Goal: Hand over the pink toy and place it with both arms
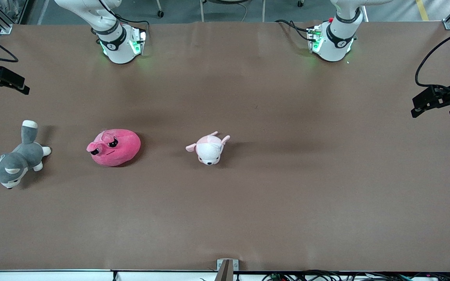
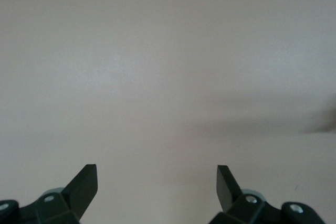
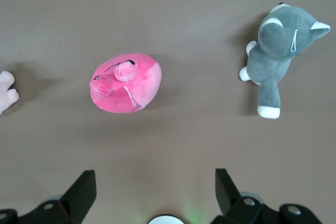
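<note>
The pink toy [image 1: 113, 147] lies on the brown table toward the right arm's end, between two other plush toys. It also shows in the right wrist view [image 3: 126, 82]. My right gripper [image 3: 156, 184] is open and empty, high over the table near its own base [image 1: 119, 43], well apart from the pink toy. My left gripper [image 2: 157, 182] is open and empty over bare table; no toy shows in its view. Both hands show in the front view; the arm bases show there too, the left arm's base [image 1: 334, 41] at the table's back edge.
A grey-and-white husky plush [image 1: 14, 160] [image 3: 278, 51] lies at the right arm's end of the table. A pale pink-and-white puppy plush [image 1: 209, 148] [image 3: 6, 92] lies near the middle. My black grippers [image 1: 440, 99] [image 1: 0, 80] stick in over both table ends.
</note>
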`<state>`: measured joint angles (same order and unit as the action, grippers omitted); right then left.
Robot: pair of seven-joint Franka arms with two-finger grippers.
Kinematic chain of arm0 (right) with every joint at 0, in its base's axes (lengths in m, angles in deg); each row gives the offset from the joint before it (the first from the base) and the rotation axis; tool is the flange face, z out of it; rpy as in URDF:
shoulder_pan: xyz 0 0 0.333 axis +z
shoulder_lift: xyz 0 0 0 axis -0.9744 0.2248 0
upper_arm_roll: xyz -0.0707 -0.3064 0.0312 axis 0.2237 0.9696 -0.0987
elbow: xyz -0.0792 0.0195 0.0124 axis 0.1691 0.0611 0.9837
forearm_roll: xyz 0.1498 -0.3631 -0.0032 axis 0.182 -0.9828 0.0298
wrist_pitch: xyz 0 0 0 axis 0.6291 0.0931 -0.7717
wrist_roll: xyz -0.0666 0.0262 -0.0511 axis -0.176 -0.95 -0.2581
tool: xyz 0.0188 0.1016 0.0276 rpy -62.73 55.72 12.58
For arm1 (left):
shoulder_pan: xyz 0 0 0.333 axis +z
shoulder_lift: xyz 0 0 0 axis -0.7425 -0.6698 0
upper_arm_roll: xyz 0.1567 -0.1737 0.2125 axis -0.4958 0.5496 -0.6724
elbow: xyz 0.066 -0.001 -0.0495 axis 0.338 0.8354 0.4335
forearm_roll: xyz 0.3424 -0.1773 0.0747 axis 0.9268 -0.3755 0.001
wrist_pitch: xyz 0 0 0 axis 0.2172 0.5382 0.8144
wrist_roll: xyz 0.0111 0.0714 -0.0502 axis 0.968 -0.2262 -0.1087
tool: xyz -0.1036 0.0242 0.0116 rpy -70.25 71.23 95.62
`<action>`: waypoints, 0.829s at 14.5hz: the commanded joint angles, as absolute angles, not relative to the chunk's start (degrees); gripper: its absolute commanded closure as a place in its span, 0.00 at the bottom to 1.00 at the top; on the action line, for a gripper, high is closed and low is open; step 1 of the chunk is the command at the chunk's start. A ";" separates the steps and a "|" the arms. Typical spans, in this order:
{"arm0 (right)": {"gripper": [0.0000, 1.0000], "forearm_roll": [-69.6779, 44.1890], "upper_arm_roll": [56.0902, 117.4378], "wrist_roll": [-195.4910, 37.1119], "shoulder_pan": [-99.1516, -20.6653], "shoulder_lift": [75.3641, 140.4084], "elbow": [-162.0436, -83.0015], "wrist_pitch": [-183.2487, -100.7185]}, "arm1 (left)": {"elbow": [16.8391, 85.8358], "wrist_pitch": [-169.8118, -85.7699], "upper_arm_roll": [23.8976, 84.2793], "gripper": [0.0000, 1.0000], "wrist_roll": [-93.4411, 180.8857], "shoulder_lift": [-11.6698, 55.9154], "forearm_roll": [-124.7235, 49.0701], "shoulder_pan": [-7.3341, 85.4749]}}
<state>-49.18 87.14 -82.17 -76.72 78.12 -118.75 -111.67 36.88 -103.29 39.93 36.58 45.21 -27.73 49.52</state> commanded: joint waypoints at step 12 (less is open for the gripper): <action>0.00 -48.98 87.20 -81.94 -75.34 75.28 -121.15 -113.29 | 36.70 -99.92 39.63 0.00 37.01 46.95 -28.82 49.52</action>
<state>-49.18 87.09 -82.16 -75.55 76.86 -119.52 -112.47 36.81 -101.19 39.99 36.60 46.20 -27.89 49.44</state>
